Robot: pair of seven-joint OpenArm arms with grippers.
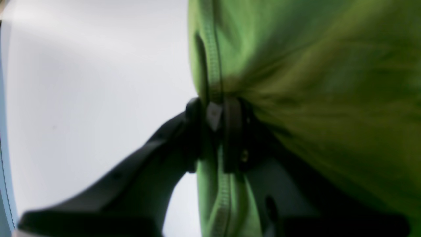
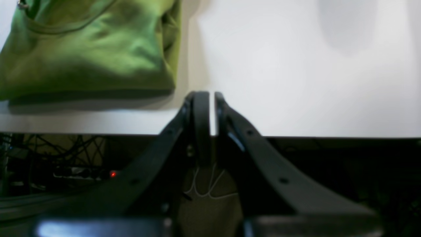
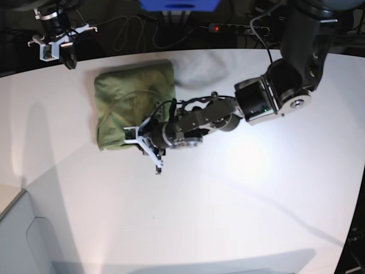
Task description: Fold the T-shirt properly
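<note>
In the left wrist view the left hand (image 1: 215, 131) fills the lower middle of the frame, its two dark fingers (image 1: 232, 131) close together with a stitched hem of the T-shirt (image 1: 312, 82) running between them; a slim gap shows between the pads, and whether they actually pinch the cloth I cannot tell, the picture being blurred; green fabric spreads from there over the whole right half of the frame, with bare white worktop (image 1: 98, 82) to the left. In the base view this left hand (image 3: 149, 149) sits at the centre left, at the lower right edge of the T-shirt (image 3: 128, 103), its arm (image 3: 228, 117) stretching away toward the upper right; the garment lies as a compact, roughly square folded bundle on the worktop (image 3: 239, 205), in the upper left part of the frame. The right hand (image 2: 212, 98), in its own wrist view, stands with fingers pressed together and nothing between them, at the near edge of the worktop (image 2: 312, 82); the T-shirt (image 2: 92, 49) lies at the upper left of that frame, apart from it. In the base view the right hand (image 3: 68, 60) hangs at the upper left corner, just beyond the worktop's far edge, apart from the shirt.
</note>
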